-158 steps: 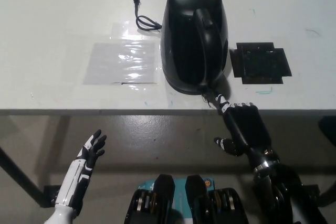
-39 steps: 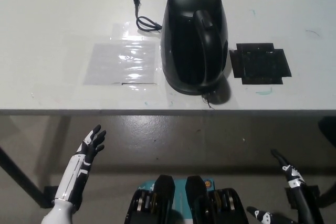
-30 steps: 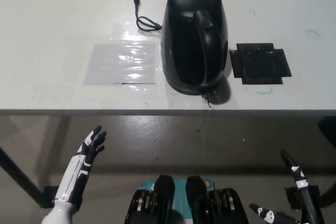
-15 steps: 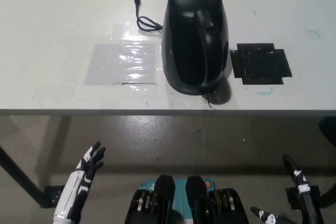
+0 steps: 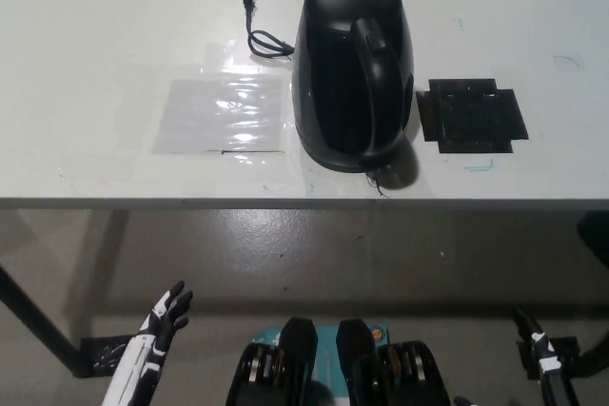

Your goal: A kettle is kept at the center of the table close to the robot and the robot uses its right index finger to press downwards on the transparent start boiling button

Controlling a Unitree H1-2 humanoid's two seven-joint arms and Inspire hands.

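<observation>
A: Kettle position? Black plastic kettle (image 5: 354, 68) with the arched handle stands upright near the table's front edge, roughly centre.

B: Confirmed. White table (image 5: 95, 35) carries it; a black power cord (image 5: 262, 30) lies coiled just behind its left side, plug end apart from the kettle. Clear plastic sheet (image 5: 224, 113) lies flat to the left of the kettle, black square mat (image 5: 473, 114) to the right, just beside it.

A: Hands?

B: White left hand (image 5: 164, 316) sits low at the bottom left, below the table edge, fingers spread, holding nothing. Black right hand (image 5: 535, 349) is at the bottom right corner, mostly cut off by the frame; only a fingertip region shows, so can't tell how far it's open. Both are well apart from the kettle.

A: Start button?

B: Can't make it out at the handle base.
</observation>
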